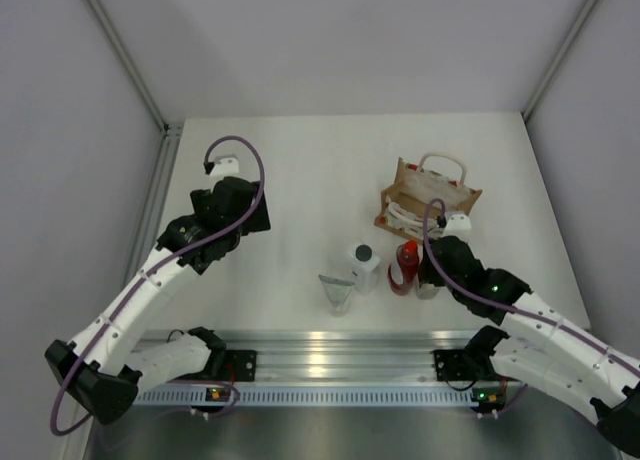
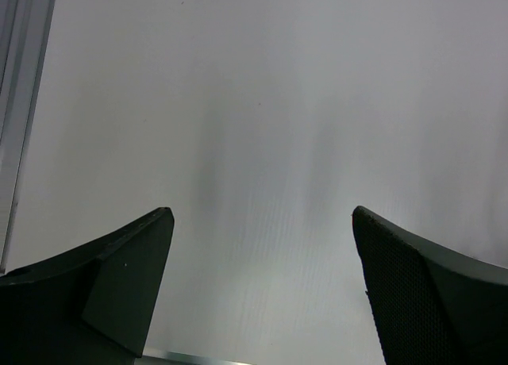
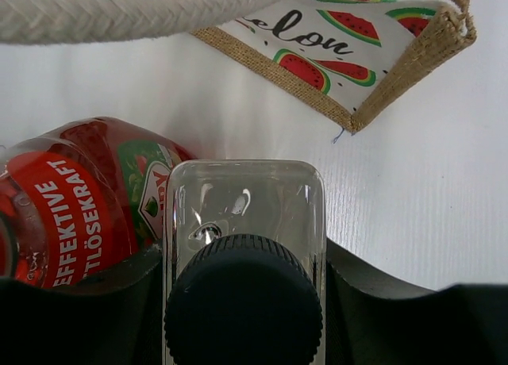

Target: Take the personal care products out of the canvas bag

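The canvas bag (image 1: 432, 194) stands upright at the back right, its watermelon print (image 3: 333, 40) and white rope handle (image 3: 119, 12) showing in the right wrist view. My right gripper (image 1: 432, 272) (image 3: 244, 270) is just in front of the bag, shut on a clear bottle (image 3: 244, 198) with a dark ribbed cap (image 3: 243, 301), held upright. The red bottle (image 1: 405, 265) (image 3: 75, 198) sits right beside it on the left. A white bottle with a dark cap (image 1: 363, 264) and a grey tapered pouch (image 1: 337, 293) stand further left. My left gripper (image 1: 236, 206) (image 2: 262, 213) is open over bare table.
The white table (image 1: 300, 180) is walled by grey panels on the left, back and right. An aluminium rail (image 1: 340, 355) carrying both arm bases runs along the near edge. The left arm's purple cable (image 1: 240, 145) loops above its wrist.
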{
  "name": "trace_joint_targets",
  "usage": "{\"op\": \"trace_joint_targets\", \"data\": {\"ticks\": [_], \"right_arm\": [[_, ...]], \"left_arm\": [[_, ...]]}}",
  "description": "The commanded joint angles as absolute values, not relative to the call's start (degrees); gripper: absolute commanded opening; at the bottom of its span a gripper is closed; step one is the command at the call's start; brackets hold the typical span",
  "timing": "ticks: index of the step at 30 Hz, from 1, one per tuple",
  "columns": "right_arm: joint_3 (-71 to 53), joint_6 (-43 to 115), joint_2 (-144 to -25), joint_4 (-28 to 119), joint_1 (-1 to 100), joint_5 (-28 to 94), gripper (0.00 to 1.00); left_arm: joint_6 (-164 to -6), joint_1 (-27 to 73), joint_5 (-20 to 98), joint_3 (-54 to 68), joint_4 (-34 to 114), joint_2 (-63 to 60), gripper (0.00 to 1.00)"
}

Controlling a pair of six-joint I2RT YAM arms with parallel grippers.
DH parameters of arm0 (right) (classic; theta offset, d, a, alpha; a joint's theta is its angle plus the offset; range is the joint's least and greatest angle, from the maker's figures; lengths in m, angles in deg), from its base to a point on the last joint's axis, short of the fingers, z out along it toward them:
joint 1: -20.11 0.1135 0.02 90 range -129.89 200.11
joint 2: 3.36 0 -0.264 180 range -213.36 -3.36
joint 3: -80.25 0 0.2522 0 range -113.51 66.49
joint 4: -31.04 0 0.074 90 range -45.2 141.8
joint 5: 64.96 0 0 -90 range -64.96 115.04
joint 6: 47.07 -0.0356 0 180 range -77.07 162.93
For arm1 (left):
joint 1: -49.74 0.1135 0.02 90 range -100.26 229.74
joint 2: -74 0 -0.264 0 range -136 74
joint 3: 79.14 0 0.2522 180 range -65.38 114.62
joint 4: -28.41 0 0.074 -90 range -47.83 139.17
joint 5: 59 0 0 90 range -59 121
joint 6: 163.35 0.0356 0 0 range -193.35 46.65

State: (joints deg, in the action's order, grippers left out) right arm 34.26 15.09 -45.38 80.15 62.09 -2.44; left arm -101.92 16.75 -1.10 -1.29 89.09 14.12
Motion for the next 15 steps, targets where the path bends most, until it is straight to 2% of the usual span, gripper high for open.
{"op": "trace_joint_targets", "data": {"ticks": [1,3,8,9,15], "right_arm": [[33.18,12.70,-45.55,72.13,63.79,-5.28,0.39],[33.35,12.17,-45.63,72.13,64.32,-5.28,0.53],[31.52,12.34,-45.90,73.71,64.50,-6.68,0.73],[31.07,12.60,-45.72,74.15,64.50,-6.95,0.85],[27.03,14.54,-44.67,77.22,64.50,-9.40,0.92]], "left_arm": [[-101.56,16.69,-3.98,-1.66,87.70,14.23,0.98],[-101.82,16.69,-3.98,-1.75,87.70,14.23,0.98],[-102.26,16.78,-4.24,-2.01,87.61,14.23,0.98],[-102.44,16.70,-4.24,-2.10,87.61,14.23,0.98],[-102.53,16.96,-4.42,-2.01,87.61,14.67,0.98]]}}
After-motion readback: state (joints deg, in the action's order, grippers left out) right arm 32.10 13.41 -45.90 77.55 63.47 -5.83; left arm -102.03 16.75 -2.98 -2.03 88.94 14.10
